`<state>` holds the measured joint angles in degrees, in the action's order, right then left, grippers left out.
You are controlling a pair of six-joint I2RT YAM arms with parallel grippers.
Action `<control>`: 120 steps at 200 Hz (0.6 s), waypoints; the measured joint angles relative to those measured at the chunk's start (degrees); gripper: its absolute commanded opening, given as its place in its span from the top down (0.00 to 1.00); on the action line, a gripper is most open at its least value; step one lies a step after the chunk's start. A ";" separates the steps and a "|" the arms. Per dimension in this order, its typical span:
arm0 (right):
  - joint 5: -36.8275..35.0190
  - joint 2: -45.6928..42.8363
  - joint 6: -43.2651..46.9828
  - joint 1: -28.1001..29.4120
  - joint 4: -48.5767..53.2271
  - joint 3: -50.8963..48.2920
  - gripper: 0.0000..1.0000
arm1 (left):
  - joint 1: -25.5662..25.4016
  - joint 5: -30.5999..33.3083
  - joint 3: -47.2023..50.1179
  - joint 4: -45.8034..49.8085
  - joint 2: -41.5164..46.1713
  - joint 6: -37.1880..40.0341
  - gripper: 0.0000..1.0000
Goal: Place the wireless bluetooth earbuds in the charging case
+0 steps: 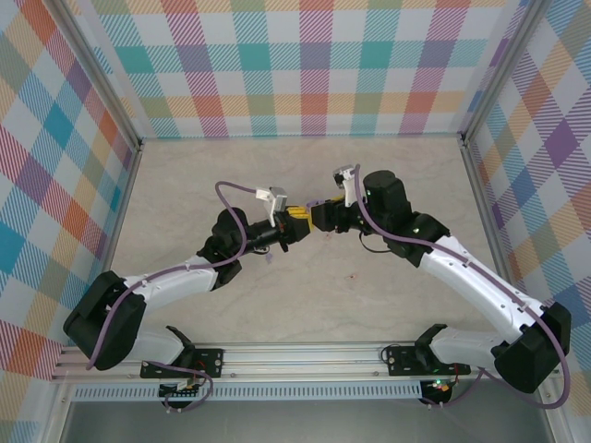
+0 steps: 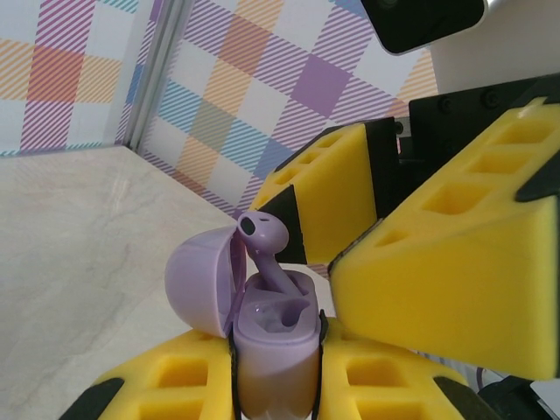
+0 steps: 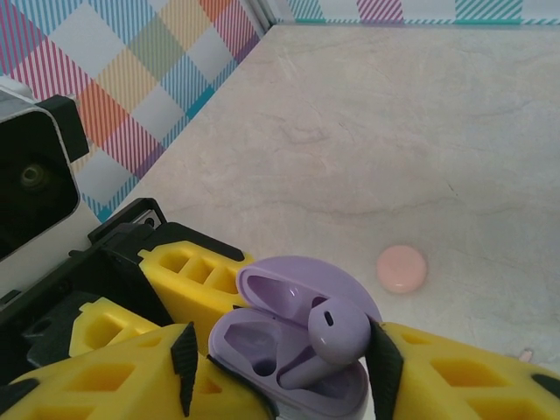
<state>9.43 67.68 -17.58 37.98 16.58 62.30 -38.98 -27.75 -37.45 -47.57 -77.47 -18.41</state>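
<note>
Tabletop (image 1: 305,309) under left gripper (image 1: 298,221) and right gripper (image 1: 319,215): pale beige, faint marbled veining. Pastel plaid wall panels (image 1: 305,65) stand beyond and to both sides of them, joined by aluminium corner posts (image 1: 102,83). Light even, diffuse.

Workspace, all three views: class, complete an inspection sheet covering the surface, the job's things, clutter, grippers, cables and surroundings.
Surface: pale, faintly veined table.
Job's things: purple charging case, lid open; one earbud stands stem-down in a socket, not fully seated; the other socket looks empty.
Clutter: pink round disc lying on the table.
Grippers: left gripper shut on the charging case; right gripper open, fingers on either side of the earbud.
Cables: purple cables run along both arms.
Surroundings: plaid walls on three sides.
</note>
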 measured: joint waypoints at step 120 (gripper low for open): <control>-2.60 -1.44 -0.39 0.00 2.80 1.51 0.39 | 0.00 0.02 0.00 1.64 0.85 1.62 0.82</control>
<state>6.83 66.24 -17.98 37.98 19.38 63.81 -38.98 -27.73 -37.45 -45.93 -76.62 -16.80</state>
